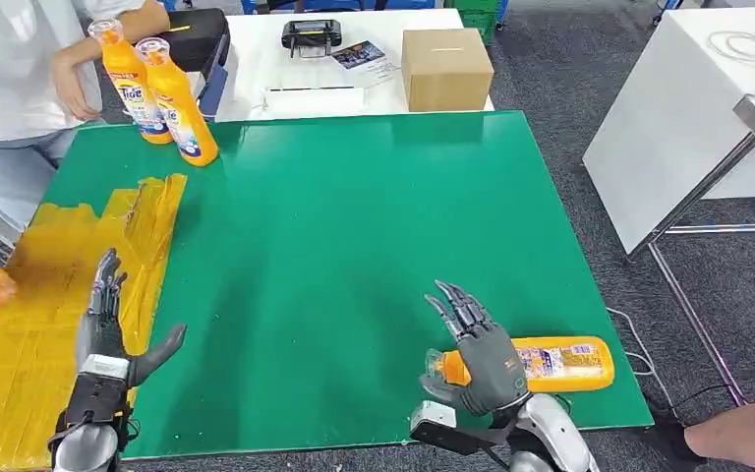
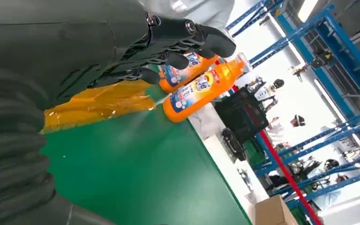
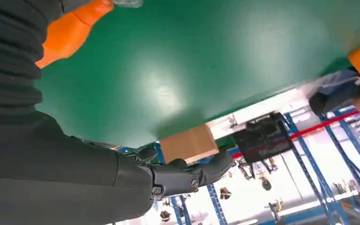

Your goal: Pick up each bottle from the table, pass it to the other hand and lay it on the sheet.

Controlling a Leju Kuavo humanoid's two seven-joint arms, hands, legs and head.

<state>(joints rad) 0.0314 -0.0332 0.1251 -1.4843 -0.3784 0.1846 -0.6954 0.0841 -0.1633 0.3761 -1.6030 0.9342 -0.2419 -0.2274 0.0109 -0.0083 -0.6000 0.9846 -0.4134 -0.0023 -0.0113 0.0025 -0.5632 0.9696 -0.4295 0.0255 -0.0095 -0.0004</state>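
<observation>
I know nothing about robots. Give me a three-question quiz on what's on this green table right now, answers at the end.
1. True or false: the right hand is gripping the lying bottle.
2. How many upright bottles stand at the green table's far corner?
3. What lies under the left hand: A) cardboard box, B) yellow sheet, C) bare floor?

Key
1. False: its fingers are spread above the bottle.
2. Two.
3. B.
</observation>
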